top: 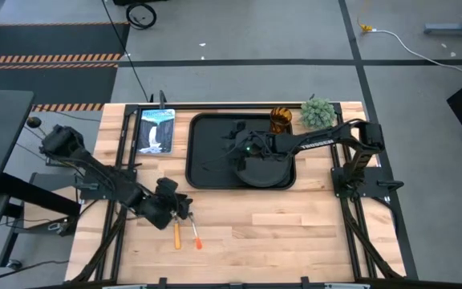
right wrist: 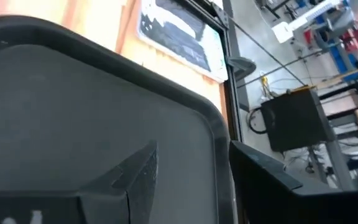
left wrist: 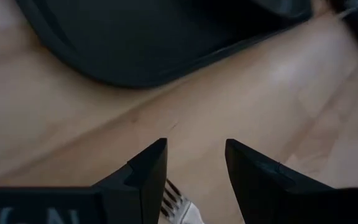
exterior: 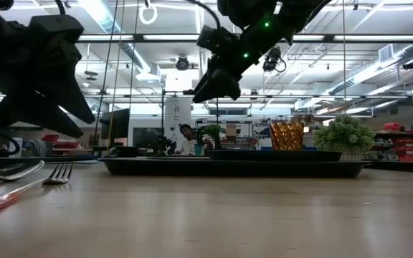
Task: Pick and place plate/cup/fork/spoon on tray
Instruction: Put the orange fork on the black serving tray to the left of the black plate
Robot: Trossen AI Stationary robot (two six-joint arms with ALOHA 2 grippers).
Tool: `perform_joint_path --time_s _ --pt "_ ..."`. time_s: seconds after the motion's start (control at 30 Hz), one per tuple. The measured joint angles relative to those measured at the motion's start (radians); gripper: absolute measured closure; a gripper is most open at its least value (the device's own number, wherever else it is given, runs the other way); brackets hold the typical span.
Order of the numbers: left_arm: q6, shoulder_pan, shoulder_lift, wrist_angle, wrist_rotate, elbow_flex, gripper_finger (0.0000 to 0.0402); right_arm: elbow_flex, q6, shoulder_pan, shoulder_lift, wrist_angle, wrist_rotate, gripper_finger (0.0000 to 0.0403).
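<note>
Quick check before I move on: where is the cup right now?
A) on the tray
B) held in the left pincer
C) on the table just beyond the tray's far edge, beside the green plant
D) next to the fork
C: the high view shows the cup on the wood past the tray rim, beside the green plant.

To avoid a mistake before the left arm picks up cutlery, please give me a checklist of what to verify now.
1. Left gripper jaws open: ok.
2. Small fork with silver tines and red-orange plastic handle lies between the left jaws: ok.
3. Round matte-black plate on large black rectangular tray: ok.
4. Right gripper over the tray, jaws open and empty: ok.
5. Small amber translucent cup on the tray or just beyond its rim: cannot tell.
</note>
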State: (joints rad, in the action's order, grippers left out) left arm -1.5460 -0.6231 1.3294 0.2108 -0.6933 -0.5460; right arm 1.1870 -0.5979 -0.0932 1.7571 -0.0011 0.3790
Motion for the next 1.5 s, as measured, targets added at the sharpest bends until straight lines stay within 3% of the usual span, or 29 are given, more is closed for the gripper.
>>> perform_joint_path --time_s 0.17,0.27,0.37,0.6,0.7,1.07,1.3,1.5 --pt "-0.129 0.000 0.128 0.198 0.027 -0.169 0.0231 -0.001 0.010 -0.030 -0.078 -0.076 -0.124 0.0207" --pt "-0.201 0.004 0.193 0.289 0.029 -0.259 0.0231 -0.049 0.008 -0.049 -0.140 -0.037 -0.193 0.0216" --pt "-0.257 0.010 0.255 0.344 0.029 -0.340 0.0231 -0.149 0.008 -0.061 -0.214 0.080 -0.188 0.0226" --pt "-0.311 0.053 0.376 0.380 0.096 -0.471 0.0231 -0.423 0.094 -0.067 -0.370 0.551 -0.116 0.0242" --pt "-0.314 0.081 0.422 0.383 0.153 -0.528 0.0231 -0.509 0.078 -0.058 -0.414 0.624 -0.112 0.0243" --pt "-0.393 0.080 0.512 0.652 0.284 -0.777 0.0231 -0.600 0.101 -0.013 -0.471 0.644 -0.092 0.0243" --pt "-0.560 0.050 0.559 0.651 0.451 -0.791 0.0231 -0.604 0.112 0.010 -0.467 0.637 -0.112 0.0243" --pt "-0.625 0.047 0.618 0.656 0.522 -0.791 0.0231 -0.604 0.124 0.011 -0.467 0.641 -0.152 0.0243"
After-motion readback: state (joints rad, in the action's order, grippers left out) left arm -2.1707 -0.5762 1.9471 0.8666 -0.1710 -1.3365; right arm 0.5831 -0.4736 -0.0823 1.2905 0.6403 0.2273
